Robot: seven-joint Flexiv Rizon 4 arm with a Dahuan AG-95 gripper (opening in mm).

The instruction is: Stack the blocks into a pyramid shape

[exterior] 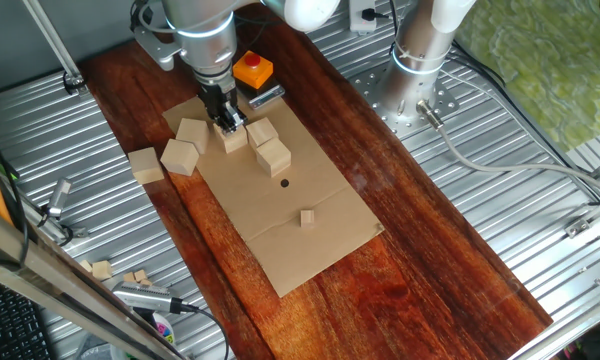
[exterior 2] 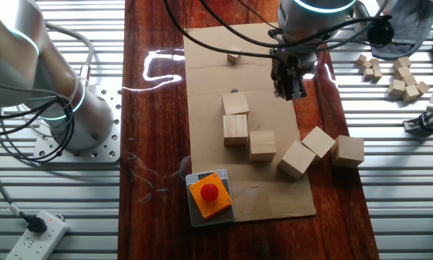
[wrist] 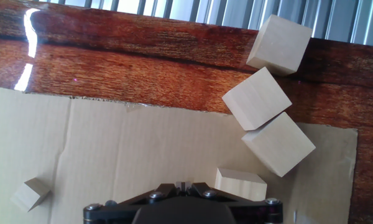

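Six pale wooden blocks lie flat and unstacked. Three sit in a loose cluster at the cardboard's edge (exterior 2: 296,159) (exterior 2: 319,141) (exterior 2: 348,151); they run diagonally down the right of the hand view (wrist: 279,43) (wrist: 256,98) (wrist: 278,144). Three more lie further in on the sheet (exterior 2: 235,103) (exterior 2: 235,130) (exterior 2: 262,144), one of them beside the fingers in the hand view (wrist: 239,184). My gripper (exterior 2: 289,88) hovers above the cardboard between the two groups, jaws shut with nothing between them. In one fixed view it (exterior: 227,121) hangs just over a block (exterior: 233,141).
The cardboard sheet (exterior: 310,250) covers the dark wooden board. An orange box with a button (exterior 2: 209,193) stands at one end and a tiny wooden cube (exterior 2: 234,56) near the other. Small loose cubes (exterior 2: 398,74) lie on the metal table. A second arm's base (exterior: 420,60) stands beside the board.
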